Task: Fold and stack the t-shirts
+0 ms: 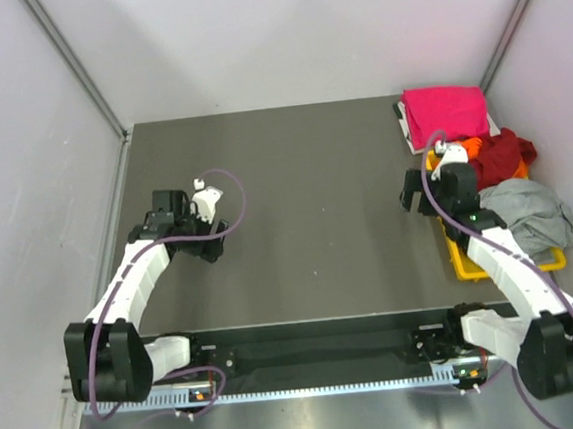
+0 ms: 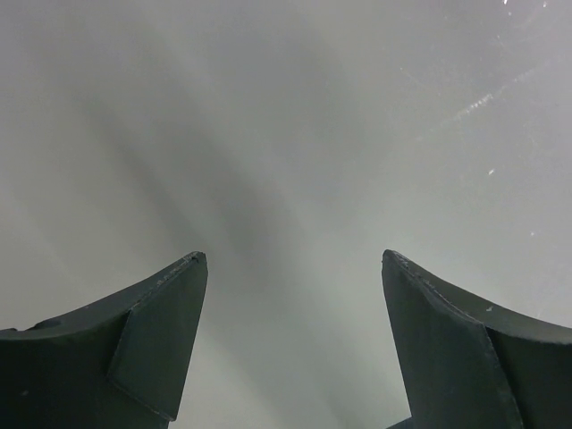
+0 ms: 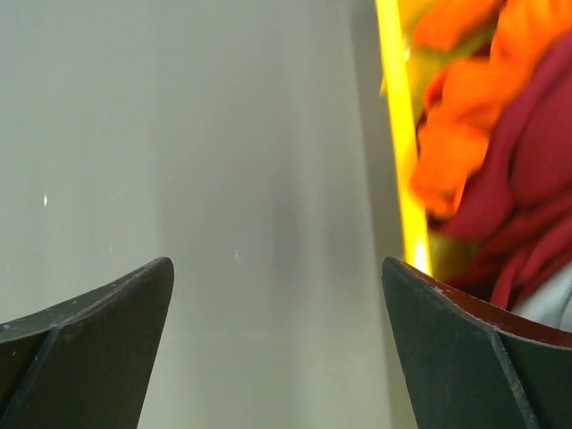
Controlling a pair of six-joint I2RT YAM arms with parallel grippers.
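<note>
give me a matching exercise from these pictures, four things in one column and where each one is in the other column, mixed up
Things
1. pink t-shirt
2. dark red t-shirt
3. light grey t-shirt
4. left end effector

Places
A. draped over the near end of the yellow bin
B. open above bare table, on the left side
C. folded, beyond the bin at the far right corner
D. crumpled in the far half of the bin

Pairs: 1-C, 2-D, 3-A, 4-B
</note>
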